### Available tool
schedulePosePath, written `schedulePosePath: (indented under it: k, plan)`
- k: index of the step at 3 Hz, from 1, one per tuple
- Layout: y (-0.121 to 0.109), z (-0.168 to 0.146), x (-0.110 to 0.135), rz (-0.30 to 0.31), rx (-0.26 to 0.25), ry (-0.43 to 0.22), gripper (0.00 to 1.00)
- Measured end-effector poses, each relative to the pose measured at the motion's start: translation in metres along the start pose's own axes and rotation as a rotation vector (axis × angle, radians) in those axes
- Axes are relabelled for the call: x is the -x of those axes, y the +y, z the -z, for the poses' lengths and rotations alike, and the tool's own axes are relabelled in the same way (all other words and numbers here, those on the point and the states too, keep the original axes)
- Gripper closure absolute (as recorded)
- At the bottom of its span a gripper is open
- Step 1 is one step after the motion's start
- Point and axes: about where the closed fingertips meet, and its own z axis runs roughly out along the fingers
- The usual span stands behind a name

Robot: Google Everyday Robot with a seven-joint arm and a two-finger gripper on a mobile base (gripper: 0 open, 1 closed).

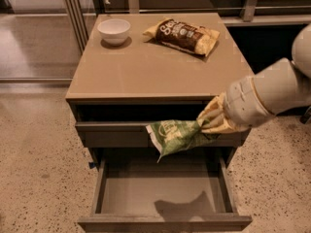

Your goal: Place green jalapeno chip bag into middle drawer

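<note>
The green jalapeno chip bag (176,135) hangs in the air in front of the cabinet, above the back of the open middle drawer (165,191). My gripper (210,123) is shut on the bag's right end, its pale fingers (217,112) pinching it. The arm reaches in from the right. The drawer is pulled out wide, its grey floor bare except for the bag's shadow near the front.
A white bowl (114,30) stands at the back left of the cabinet top (146,67). A brown-and-yellow chip bag (183,34) lies at the back right. A shut drawer front (112,132) sits above the open drawer. A glass partition stands at left.
</note>
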Motion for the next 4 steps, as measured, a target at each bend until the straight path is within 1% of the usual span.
schedulePosePath:
  k: [1, 2, 3, 4]
  plan:
    - [0.022, -0.043, -0.047, -0.027, 0.011, -0.027, 1.0]
    - [0.035, -0.087, -0.09, -0.072, 0.055, -0.043, 1.0]
    - [0.037, -0.092, -0.094, -0.08, 0.063, -0.051, 1.0]
    - [0.039, -0.094, -0.096, -0.093, 0.057, -0.051, 1.0]
